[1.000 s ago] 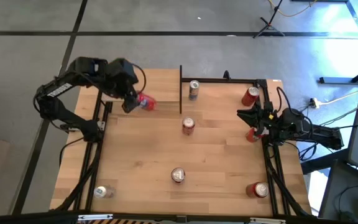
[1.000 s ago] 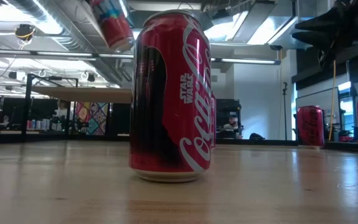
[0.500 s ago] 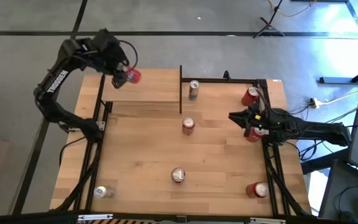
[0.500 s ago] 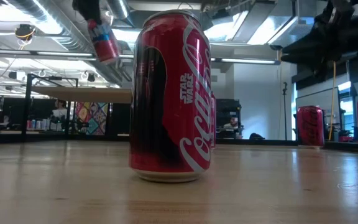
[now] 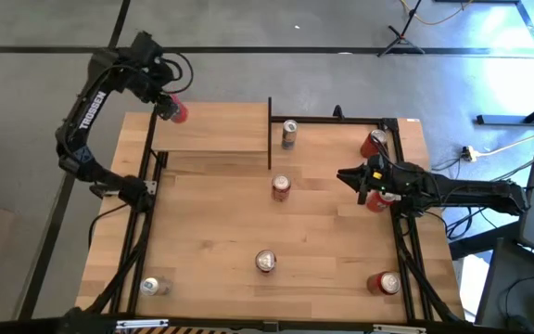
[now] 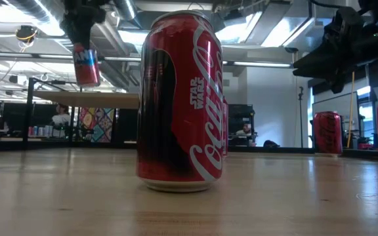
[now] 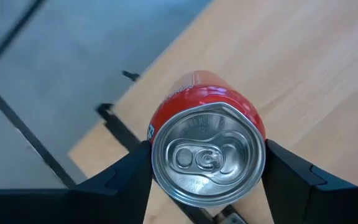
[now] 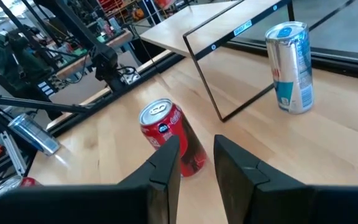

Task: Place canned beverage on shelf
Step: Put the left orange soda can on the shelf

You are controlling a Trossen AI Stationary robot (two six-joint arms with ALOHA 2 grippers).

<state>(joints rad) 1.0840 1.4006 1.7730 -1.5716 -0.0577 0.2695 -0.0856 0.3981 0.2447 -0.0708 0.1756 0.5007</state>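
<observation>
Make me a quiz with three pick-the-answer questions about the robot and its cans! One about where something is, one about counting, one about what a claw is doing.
1. Where is the red can that the left gripper carries?
A. Lying by the table's near edge
B. Up in the air at the shelf's far left corner
C. Next to the right arm

2. How many cans rest on the tabletop below the shelf?
A. Seven
B. Two
C. Twelve

3. What is the right gripper doing?
A. Squeezing a can
B. Holding nothing, jaws a little apart
C. Resting on the shelf

Answers:
1 B: the high view shows it at that corner, and the low view shows it hanging above the board.
2 A: the high view shows seven, one silver-and-blue can among them.
3 B: the right wrist view shows bare space between its jaws, with a red can standing beyond.
</observation>
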